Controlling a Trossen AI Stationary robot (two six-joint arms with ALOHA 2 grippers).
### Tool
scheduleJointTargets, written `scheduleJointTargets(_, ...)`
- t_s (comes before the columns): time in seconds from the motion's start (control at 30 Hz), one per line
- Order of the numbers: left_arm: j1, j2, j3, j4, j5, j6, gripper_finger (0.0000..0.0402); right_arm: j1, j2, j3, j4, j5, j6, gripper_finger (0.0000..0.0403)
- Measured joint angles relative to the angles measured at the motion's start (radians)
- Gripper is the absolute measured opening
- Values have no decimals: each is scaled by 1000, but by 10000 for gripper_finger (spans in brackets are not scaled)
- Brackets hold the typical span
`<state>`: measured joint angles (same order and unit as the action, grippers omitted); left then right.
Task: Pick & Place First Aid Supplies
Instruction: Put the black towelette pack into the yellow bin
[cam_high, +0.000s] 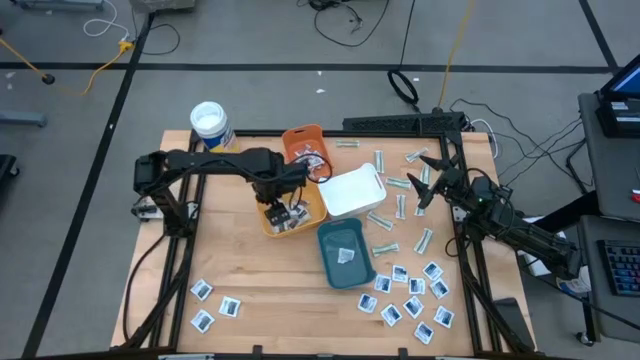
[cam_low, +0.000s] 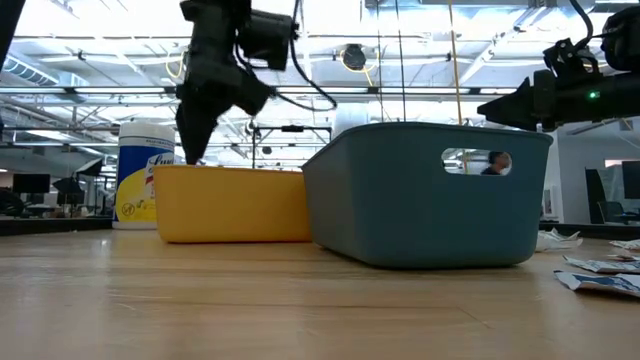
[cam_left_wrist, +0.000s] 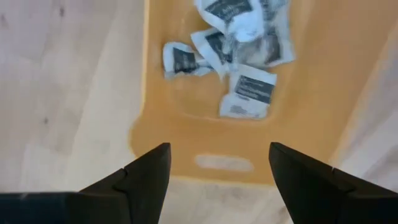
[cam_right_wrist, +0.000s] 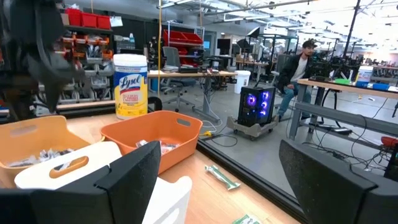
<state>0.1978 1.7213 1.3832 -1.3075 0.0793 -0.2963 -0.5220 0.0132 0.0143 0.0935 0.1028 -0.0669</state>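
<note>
Grey floor (cam_high: 250, 40) surrounds the wooden table (cam_high: 250, 290), cables (cam_high: 345, 20) snaking at twelve o'clock — beyond, a bright workshop: red bins (cam_right_wrist: 180, 38) on shelving, a glowing computer tower (cam_right_wrist: 257, 102), a person (cam_right_wrist: 297, 65) seated by a desk (cam_right_wrist: 339, 87).

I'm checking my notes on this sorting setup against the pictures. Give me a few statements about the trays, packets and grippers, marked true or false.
1. The left gripper is open above the yellow tray. True.
2. The yellow tray is empty. False: several white packets lie in it.
3. The teal tray holds one packet. True.
4. The right gripper grips a packet. False: it is open and holds nothing.
5. The canister lies on its side. False: it stands upright.
</note>
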Motion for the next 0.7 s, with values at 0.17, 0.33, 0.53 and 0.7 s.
scheduleJointTargets(0.17, 0, -44, 1, -25, -6, -20, 272, 0, 1, 0, -1, 0, 0, 322)
scheduleJointTargets(0.33, -52, -57, 1, -22, -21, -48, 258, 0, 2, 0, 3, 0, 0, 322)
scheduleJointTargets(0.53, -244, -105, -58, -22, -23, -33, 244, 0, 2, 0, 4, 0, 0, 322)
scheduleJointTargets(0.7, -439, -138, -112, -22, 1, -18, 249, 0, 2, 0, 6, 0, 0, 322)
